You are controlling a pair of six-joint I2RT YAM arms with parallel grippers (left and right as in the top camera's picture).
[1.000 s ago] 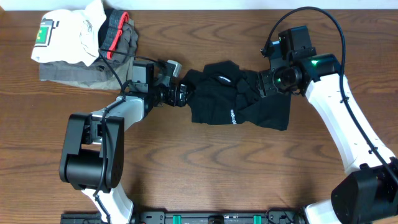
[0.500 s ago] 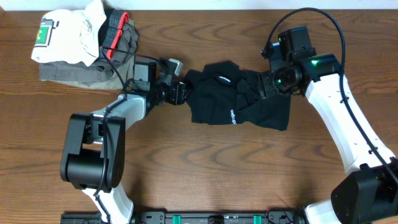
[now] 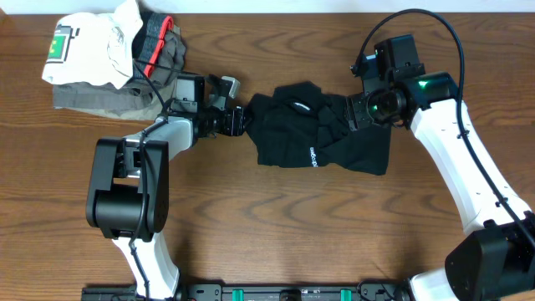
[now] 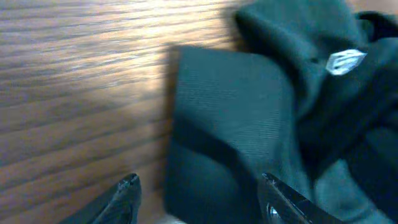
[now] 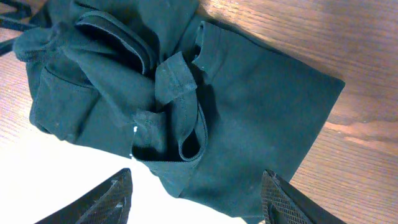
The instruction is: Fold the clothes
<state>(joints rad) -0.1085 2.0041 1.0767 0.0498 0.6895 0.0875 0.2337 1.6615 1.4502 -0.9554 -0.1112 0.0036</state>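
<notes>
1. The black garment [image 3: 318, 138] lies in a crumpled heap on the table [image 3: 276, 226], about the middle of the far half, between the two arms. Its white lettering [image 3: 311, 156] faces up near the front edge. It isn't folded at all yet.

2. In the last second the left arm has drifted a little away from the heap, back toward the pile of folded grey clothes [image 3: 100, 96] at the far left corner. The cloth has not gone with it; the left edge of the garment sits where it sat before.

3. That fits what the left wrist view shows. The left gripper [image 4: 199, 193] has its fingers spread wide, with a flat flap of black fabric lying between and ahead of them but nothing pinched. A small white tag [image 4: 346, 61] shows on a raised fold further in.

4. The right arm has hardly stirred. The right gripper [image 5: 196, 193] hangs over the right-hand part of the garment, fingers also spread and holding nothing, looking down on a twisted waistband or hem bunched over a smoother panel.

5. My reading is that no fold has begun. The left arm seems to be repositioning rather than pulling, so both grippers need a proper hold on an edge before the heap can be spread flat.
</notes>
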